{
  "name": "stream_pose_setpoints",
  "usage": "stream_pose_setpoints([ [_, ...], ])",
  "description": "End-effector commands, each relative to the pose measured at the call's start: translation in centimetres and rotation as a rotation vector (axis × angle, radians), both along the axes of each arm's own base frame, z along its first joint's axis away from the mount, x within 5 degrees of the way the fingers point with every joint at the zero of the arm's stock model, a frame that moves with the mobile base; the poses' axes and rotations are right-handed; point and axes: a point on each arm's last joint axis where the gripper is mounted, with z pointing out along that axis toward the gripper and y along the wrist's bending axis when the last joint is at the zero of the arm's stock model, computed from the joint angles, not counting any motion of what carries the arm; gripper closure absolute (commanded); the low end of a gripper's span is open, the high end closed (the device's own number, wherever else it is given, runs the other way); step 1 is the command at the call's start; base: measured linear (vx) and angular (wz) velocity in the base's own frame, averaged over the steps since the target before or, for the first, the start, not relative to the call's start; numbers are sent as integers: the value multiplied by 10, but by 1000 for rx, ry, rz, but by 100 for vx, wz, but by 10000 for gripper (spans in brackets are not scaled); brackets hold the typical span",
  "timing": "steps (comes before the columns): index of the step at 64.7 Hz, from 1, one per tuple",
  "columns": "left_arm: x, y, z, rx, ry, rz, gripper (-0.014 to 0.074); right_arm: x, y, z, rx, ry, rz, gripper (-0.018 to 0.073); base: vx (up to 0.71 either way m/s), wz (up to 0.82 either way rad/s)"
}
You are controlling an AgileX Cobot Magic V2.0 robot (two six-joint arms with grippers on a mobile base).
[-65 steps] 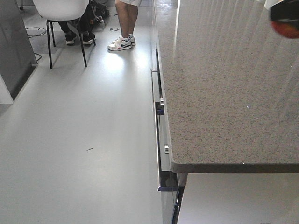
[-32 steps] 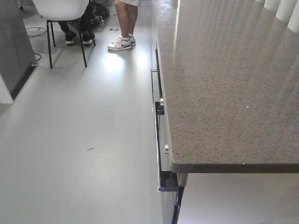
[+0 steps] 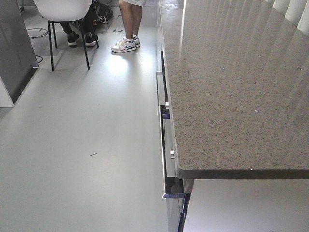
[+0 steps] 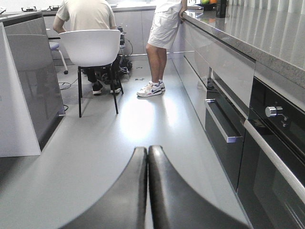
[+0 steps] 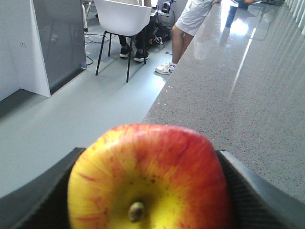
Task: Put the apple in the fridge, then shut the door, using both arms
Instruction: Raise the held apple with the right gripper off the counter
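The red and yellow apple [image 5: 157, 167] fills the bottom of the right wrist view, stem end towards the camera. My right gripper [image 5: 150, 160] is shut on it, one black finger on each side, and holds it over the near edge of the speckled counter [image 5: 248, 95]. My left gripper [image 4: 147, 150] is shut and empty, well above the grey floor. A tall dark grey unit with a white side, which looks like the fridge [image 4: 33, 90], stands at the left; it also shows in the right wrist view [image 5: 57, 38] and the front view [image 3: 14, 48]. Its inside is hidden.
The counter cabinet [image 3: 231, 87] runs along the right, with drawer handles [image 3: 163, 145] and a dark oven [image 4: 271, 157]. A white chair [image 4: 93, 47] with a seated person and a standing person [image 4: 162, 43] are further down the aisle. Grey floor [image 3: 87, 145] lies between.
Two seconds ago the apple showed at the top right corner of the front view. It has since moved out of that view.
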Motion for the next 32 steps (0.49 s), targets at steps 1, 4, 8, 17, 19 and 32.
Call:
stream_pose_setpoints([
  [1,-1,-1,13,-8,-101,-9,602,-1,-1,13,30,-97,-17,461,0,0],
  [4,-1,-1,13,-8,-101,-9,602,-1,-1,13,30,-97,-17,461,0,0],
  [8,-1,-1,13,-8,-101,-9,602,-1,-1,13,30,-97,-17,461,0,0],
  [17,-1,-1,13,-8,-101,-9,602,-1,-1,13,30,-97,-17,461,0,0],
  [19,-1,-1,13,-8,-101,-9,602,-1,-1,13,30,-97,-17,461,0,0],
  [32,-1,-1,13,-8,-101,-9,602,-1,-1,13,28,-98,-16,461,0,0],
])
